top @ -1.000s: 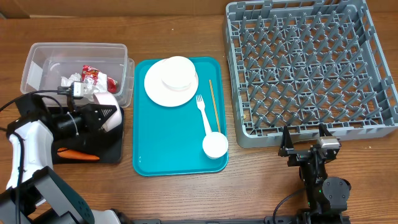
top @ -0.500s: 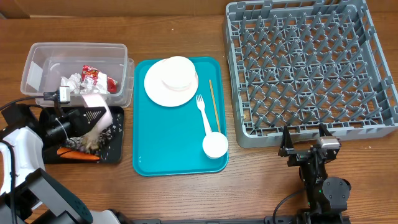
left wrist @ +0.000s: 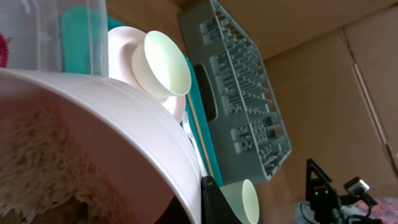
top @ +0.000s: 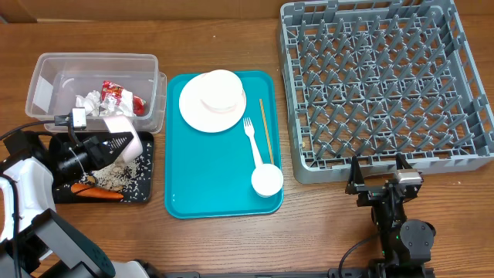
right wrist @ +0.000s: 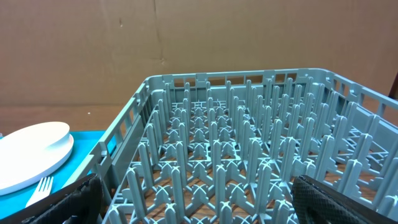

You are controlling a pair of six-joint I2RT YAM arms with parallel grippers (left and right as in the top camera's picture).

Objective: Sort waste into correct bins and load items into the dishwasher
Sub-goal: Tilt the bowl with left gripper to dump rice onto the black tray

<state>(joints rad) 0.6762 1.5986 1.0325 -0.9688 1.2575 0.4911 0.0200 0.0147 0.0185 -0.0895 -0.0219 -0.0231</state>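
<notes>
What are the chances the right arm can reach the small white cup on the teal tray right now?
Probably yes. The right tool is open and empty, the cup sits in the near right corner of the teal tray, and only bare table lies between them.

Bright, even light from above. The overhead view is sharp, with faint soft shadows beside the dish rack [top: 386, 85] and teal tray [top: 208, 185]. The left wrist view is tilted, its near pink bowl [left wrist: 124, 124] blurred. The right wrist view is slightly soft, its near dark fingers [right wrist: 336, 199] unfocused.
</notes>
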